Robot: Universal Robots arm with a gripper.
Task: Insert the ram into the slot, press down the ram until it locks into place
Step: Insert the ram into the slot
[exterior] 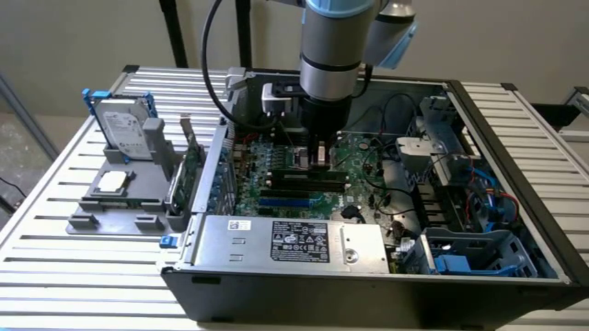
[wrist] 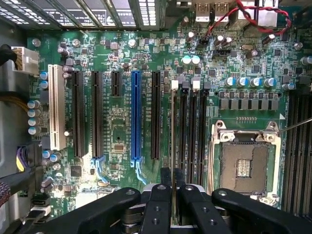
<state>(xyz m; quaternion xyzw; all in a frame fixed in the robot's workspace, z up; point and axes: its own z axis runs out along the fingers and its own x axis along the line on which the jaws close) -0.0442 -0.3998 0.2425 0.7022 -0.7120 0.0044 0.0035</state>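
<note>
— Green stick, seen edge-on: that is the ram (wrist: pixel 172 141), pinched between the black fingers (wrist: pixel 160 204) of the gripper (wrist: pixel 172 176). I note the gripper as clamped on it.

— Where does it sit?

— Lengthwise along the slot (wrist: pixel 176 117). That slot is the end one of four parallel black sockets, on the side toward the blue socket (wrist: pixel 136 114), and it has a white clip (wrist: pixel 174 85) at its end. I cannot tell whether the stick's lower edge is in the slot or just above it, because the stick itself covers that line.

— Any writing legible?

— None that I can read. The power supply (exterior: pixel 290 241) carries a white label and a black one with pale print, both too small to make out. The hard drive (exterior: pixel 124 127) stands upright in the grey fixture (exterior: pixel 106 207) on the slatted table (exterior: pixel 46 269). Its pale label is likewise illegible. The white printing on the motherboard (wrist: pixel 122 141) is too fine.

— Hidden items?

— In the exterior view the arm (exterior: pixel 336 48) reaches down into the open case (exterior: pixel 368 293), and its wrist blocks where the fingers meet the board. One end of the ram lies behind the fingers. The CPU socket (wrist: pixel 243 168) sits just beside the memory sockets, on the side away from the blue one. The red wires (wrist: pixel 253 17) run out of sight.
</note>
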